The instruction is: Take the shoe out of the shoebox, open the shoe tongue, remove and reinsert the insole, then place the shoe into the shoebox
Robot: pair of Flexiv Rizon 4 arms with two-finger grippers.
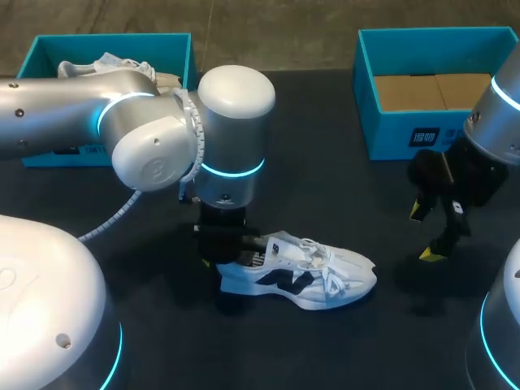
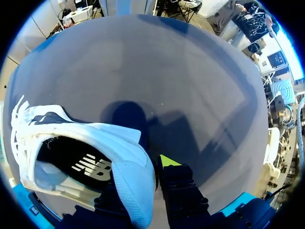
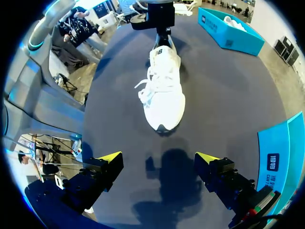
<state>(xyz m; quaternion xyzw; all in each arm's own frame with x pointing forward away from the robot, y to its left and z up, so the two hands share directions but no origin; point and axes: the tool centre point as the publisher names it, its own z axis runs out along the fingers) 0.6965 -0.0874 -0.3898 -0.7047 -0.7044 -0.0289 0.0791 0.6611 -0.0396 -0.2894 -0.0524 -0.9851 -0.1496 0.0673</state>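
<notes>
Item, one sneaker (image 1: 305,272): white mesh upper, dark side logo, loose white laces, resting on its sole on the matte black counter (image 1: 325,195) between my tools. My left tool (image 1: 229,253) is clenched on its padded heel collar. My right tool (image 3: 158,157) is released, fingers spread wide, off the toe.

Item, two teal cardboard shoeboxes, rectangular and lidless. The left shoebox (image 1: 175,49) holds a second white sneaker (image 1: 110,65). The right shoebox (image 1: 390,134) shows a brown cardboard floor.

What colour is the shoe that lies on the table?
The shoe is white with dark side markings and white laces; the head view shows it best.
</notes>
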